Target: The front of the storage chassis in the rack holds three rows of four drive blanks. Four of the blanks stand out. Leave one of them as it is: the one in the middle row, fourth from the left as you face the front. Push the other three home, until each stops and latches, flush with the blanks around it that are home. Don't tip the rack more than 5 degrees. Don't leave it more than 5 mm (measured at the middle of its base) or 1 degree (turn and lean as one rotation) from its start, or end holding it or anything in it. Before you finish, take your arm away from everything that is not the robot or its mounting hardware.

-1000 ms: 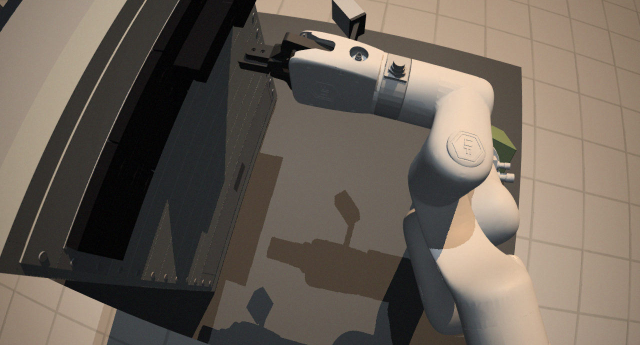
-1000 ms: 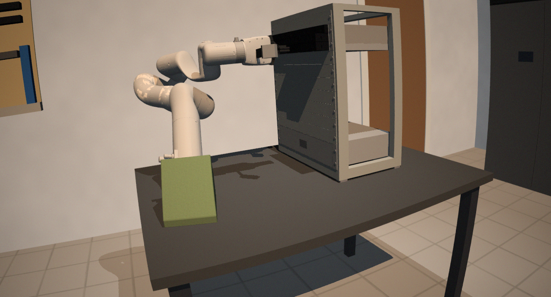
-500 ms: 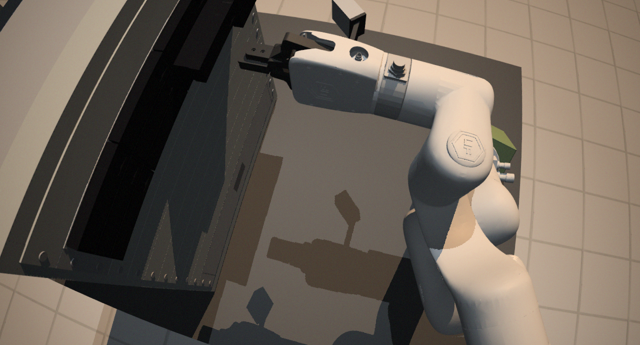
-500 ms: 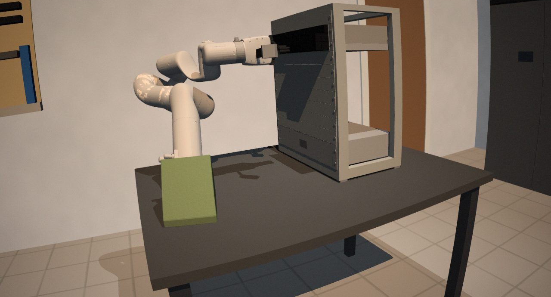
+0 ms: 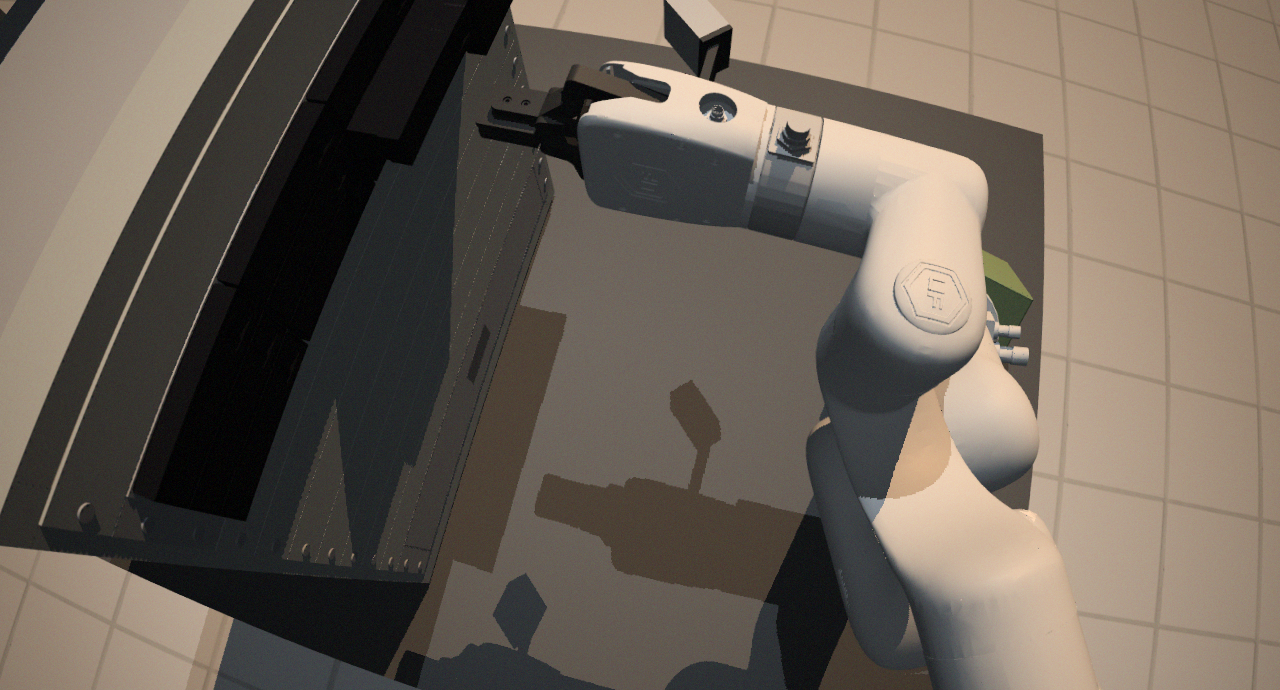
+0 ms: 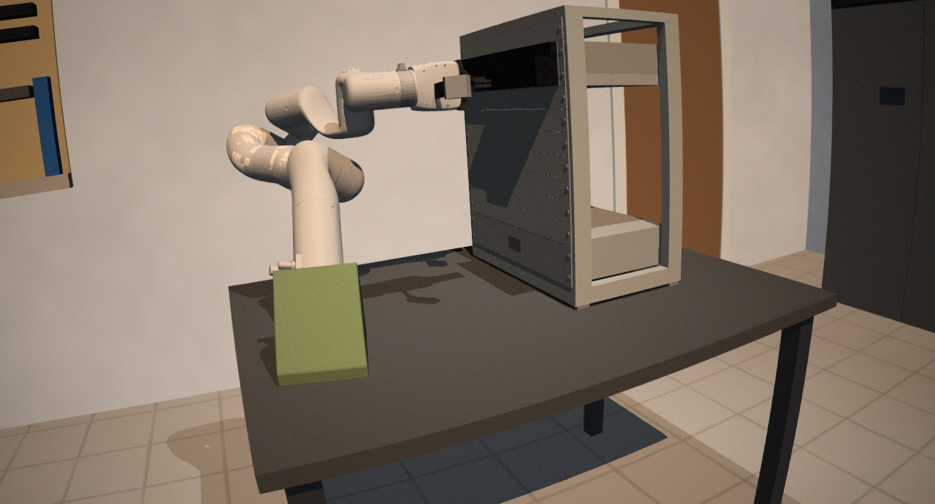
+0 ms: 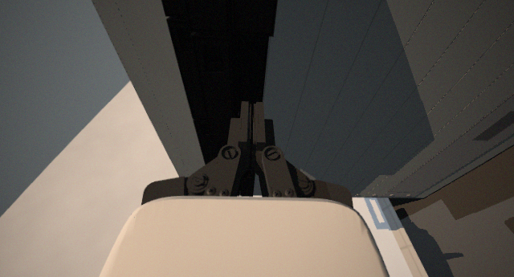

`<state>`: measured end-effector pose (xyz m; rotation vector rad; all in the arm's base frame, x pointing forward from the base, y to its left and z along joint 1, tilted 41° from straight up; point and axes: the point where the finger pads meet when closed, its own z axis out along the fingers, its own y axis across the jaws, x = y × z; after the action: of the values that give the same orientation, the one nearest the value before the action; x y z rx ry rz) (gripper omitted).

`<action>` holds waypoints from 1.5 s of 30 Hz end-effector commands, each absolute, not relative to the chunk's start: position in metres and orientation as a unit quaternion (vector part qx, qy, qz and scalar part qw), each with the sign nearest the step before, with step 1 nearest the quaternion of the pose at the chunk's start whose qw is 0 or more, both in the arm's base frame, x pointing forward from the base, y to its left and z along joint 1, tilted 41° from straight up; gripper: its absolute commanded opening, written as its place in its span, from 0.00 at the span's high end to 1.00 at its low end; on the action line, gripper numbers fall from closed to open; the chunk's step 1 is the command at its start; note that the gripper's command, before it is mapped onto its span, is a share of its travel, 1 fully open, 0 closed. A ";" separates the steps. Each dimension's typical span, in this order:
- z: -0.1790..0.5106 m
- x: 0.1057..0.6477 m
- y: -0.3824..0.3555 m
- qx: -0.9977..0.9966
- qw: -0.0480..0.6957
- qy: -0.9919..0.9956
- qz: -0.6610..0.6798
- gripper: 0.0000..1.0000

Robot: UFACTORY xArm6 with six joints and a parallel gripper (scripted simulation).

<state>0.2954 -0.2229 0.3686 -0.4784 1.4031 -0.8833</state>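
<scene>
The grey rack (image 6: 568,154) stands on the dark table, seen from above in the top view (image 5: 295,328). The storage chassis is the dark band at the top of its front (image 6: 516,66), and it also shows in the wrist view (image 7: 218,68). Its blanks are black and in shadow. One block (image 5: 393,104) seems to stand out from the rest, but I cannot tell the rows apart. My gripper (image 5: 496,122) is shut and empty. It points at the far end of the chassis front, a short way off it (image 7: 252,108), (image 6: 480,81).
A green block (image 6: 318,321) lies at the table's near left by the arm's base. A pale box (image 6: 621,242) sits on the rack's lower shelf. Blank grey panels (image 6: 523,180) cover the rack's front below the chassis.
</scene>
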 end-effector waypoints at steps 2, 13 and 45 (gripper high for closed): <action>0.370 0.254 -0.214 -0.216 0.654 0.615 -0.385 1.00; 0.373 0.247 -0.216 -0.216 0.654 0.615 -0.385 1.00; 0.395 0.262 -0.231 -0.216 0.654 0.615 -0.385 1.00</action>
<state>0.2903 -0.2248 0.3719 -0.4737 1.4035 -0.8880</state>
